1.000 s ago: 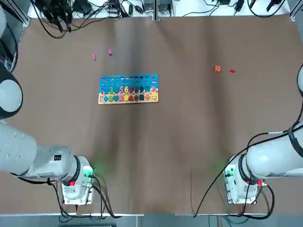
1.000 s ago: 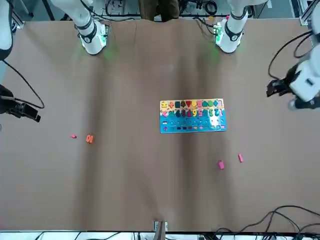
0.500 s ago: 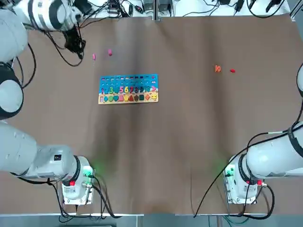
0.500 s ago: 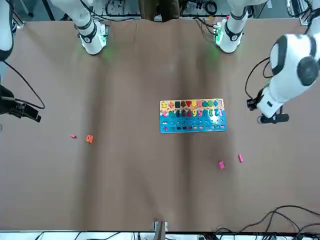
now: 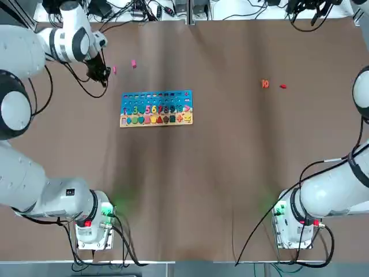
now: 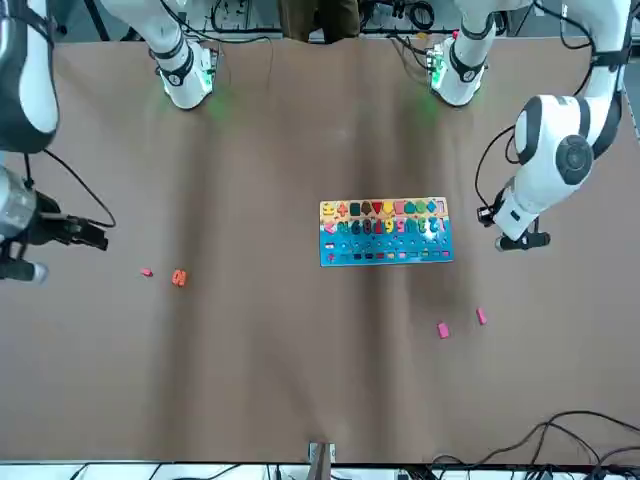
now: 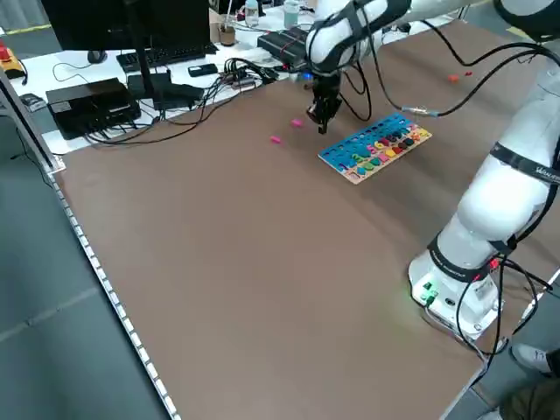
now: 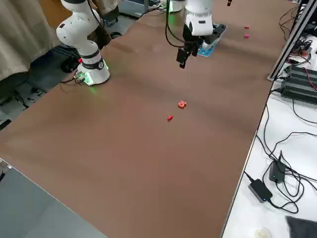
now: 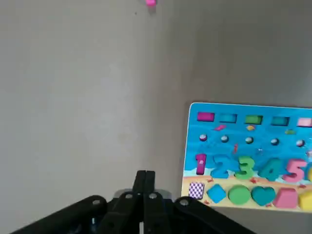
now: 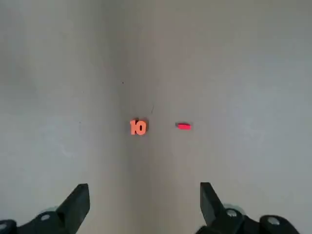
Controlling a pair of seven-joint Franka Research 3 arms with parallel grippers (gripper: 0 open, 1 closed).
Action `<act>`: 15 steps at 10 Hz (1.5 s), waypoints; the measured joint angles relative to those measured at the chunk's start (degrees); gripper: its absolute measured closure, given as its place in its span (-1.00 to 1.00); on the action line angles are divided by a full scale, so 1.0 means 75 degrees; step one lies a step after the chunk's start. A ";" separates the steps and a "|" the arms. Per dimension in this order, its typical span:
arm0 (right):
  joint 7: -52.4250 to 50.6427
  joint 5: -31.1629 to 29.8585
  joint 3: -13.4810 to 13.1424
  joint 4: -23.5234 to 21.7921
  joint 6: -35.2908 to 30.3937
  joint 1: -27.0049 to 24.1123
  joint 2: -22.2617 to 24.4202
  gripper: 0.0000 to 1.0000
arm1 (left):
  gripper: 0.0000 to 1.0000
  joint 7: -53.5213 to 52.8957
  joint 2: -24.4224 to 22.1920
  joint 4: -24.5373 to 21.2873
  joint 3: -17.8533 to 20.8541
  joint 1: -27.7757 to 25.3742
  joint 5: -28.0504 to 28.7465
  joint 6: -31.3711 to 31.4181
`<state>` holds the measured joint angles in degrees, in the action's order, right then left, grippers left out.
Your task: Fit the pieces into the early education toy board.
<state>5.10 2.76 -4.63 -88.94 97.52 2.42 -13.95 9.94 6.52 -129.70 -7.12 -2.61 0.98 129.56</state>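
Observation:
The early education toy board (image 5: 155, 108) lies flat left of the table's middle, blue with a tan strip; it also shows in the left wrist view (image 9: 248, 156). Two pink pieces (image 5: 114, 70) (image 5: 134, 64) lie behind it. My left gripper (image 5: 99, 74) hovers just left of them, shut with nothing between its fingers (image 9: 145, 178). On the far right of the table lie the orange "10" piece (image 5: 264, 84) and the red piece (image 5: 283, 86). High above those two hangs my right gripper (image 6: 88, 236), which is open and empty (image 10: 144, 204).
Brown cloth covers the table (image 5: 219, 173). Both arm bases (image 5: 92, 228) (image 5: 297, 228) stand at the near edge. Cables and electronics (image 5: 86, 11) crowd the far edge.
The left arm swung in from outside the table to beside the pink pieces, and its fingers closed. The right gripper shifted a little over the orange and red pieces.

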 joint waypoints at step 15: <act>0.0487 0.0235 0.0052 -0.3006 0.5415 0.0627 -0.2139 -0.78 | 0.98 0.0696 0.1868 -0.0436 -0.0073 0.0307 0.0000 0.1741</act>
<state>8.75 4.52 -4.24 -111.49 138.13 7.13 -29.99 15.16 20.53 -132.97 -7.66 -0.31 0.98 142.62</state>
